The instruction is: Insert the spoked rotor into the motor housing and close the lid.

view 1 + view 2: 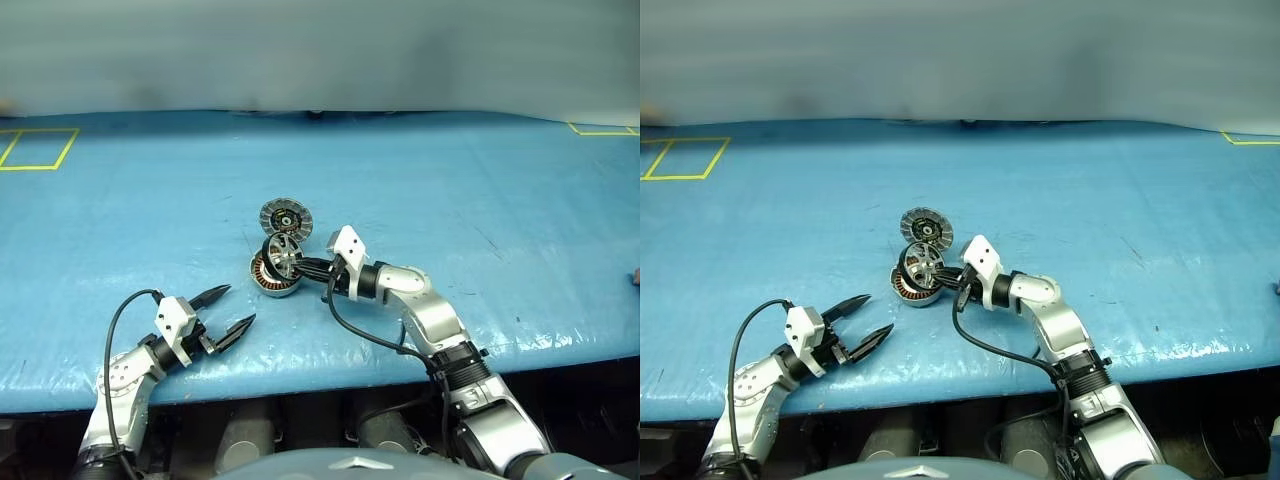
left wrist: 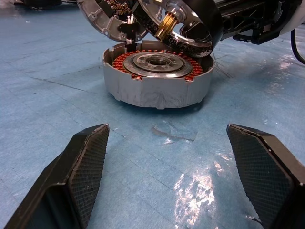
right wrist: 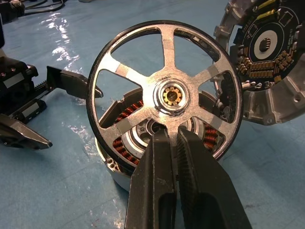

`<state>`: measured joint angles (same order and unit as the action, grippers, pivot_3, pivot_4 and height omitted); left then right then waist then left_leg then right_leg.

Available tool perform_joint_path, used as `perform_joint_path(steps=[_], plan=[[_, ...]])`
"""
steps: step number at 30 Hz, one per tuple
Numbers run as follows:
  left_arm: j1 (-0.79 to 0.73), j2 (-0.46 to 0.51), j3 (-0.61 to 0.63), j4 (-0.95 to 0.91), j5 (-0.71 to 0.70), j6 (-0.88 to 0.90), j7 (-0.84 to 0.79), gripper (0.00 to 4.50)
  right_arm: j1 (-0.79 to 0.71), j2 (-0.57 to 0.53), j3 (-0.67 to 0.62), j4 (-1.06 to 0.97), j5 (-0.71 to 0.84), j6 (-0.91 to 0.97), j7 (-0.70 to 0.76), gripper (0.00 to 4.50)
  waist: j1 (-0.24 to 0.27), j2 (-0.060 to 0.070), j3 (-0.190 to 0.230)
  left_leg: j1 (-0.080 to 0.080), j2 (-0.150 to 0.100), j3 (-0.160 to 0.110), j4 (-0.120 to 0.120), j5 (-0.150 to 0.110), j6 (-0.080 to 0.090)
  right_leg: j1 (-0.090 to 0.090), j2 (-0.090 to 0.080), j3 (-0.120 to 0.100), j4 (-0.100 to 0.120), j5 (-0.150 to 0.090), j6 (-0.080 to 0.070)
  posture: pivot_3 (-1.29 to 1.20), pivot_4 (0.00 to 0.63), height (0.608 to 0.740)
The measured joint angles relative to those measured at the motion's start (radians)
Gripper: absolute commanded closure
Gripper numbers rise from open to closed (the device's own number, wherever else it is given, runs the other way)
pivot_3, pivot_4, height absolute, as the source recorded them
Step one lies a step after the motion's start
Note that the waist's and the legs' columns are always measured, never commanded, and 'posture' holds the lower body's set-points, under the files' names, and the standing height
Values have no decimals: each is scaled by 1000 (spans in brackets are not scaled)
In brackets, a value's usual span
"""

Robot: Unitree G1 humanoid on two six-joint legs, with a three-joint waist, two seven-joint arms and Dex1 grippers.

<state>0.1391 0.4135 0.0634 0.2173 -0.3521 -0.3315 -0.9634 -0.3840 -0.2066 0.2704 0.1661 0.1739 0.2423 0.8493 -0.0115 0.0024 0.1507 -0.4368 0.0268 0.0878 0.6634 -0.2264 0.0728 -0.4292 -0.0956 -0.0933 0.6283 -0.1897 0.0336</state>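
The right gripper point(image 1: 305, 265) is pinched on the spoked rotor point(image 1: 282, 255), its 2 fingers clamped on 1 spoke near the hub. The rotor is held tilted, almost on edge, just above the motor housing point(image 1: 270, 278), which sits on the blue mat point(image 1: 450, 200) with its copper winding facing up. The lid point(image 1: 286, 218) stands open behind the housing, its inner face toward the robot. The left gripper point(image 1: 226, 314) is spread wide and holds nothing, near the mat's front edge, well apart from the housing.

Risk: the rotor's axle points sideways and slightly down, not along the housing's vertical axis. If lowered at this tilt, the rim would likely catch the housing wall or jam against the winding. A grip on 1 spoke may also let the rotor pivot or slip.
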Motion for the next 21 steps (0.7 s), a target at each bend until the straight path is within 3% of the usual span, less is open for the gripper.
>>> perform_joint_path(steps=[1, 4, 8, 15, 18, 21], plan=[[0, 0, 0, 0, 0, 0, 0, 280, 0, 0, 1, 0, -4, -1, 0, 4467, 0, 0, 0, 0, 0, 0, 0, 0, 0, 0, 0, 0, 0, 0, 0, 0, 150, 740], [0, 0, 0, 1, 0, -2, 2, 280, -3, -6, 7, 0, -11, -2, 3, 3749, 0, 0, 0, 0, 0, 0, 0, 0, 0, 0, 0, 0, 0, 0, 0, 0, 150, 740], [0, 0, 0, 4, 0, -5, 2, 280, -3, -16, 14, 0, -19, -4, 2, 2403, 0, 0, 0, 0, 0, 0, 0, 0, 0, 0, 0, 0, 0, 0, 0, 0, 150, 740], [0, 0, 0, 7, 0, -8, 2, 280, -3, -3, 18, -2, -5, -15, 6, 2403, 0, 0, 0, 0, 0, 0, 0, 0, 0, 0, 0, 0, 0, 0, 0, 0, 150, 740], [0, 0, 0, 8, 0, -9, 2, 280, -3, 15, 13, -3, 12, -15, 3, 3011, 0, 0, 0, 0, 0, 0, 0, 0, -1, 0, 0, 0, 0, 0, 0, 0, 150, 740], [-1, 0, -1, 9, 0, -10, 2, 280, -3, 32, 11, -1, 16, -16, 0, 3954, 0, 0, 0, 0, 0, 0, 0, 0, -1, 0, 0, 0, 0, 0, 0, 0, 150, 740]])
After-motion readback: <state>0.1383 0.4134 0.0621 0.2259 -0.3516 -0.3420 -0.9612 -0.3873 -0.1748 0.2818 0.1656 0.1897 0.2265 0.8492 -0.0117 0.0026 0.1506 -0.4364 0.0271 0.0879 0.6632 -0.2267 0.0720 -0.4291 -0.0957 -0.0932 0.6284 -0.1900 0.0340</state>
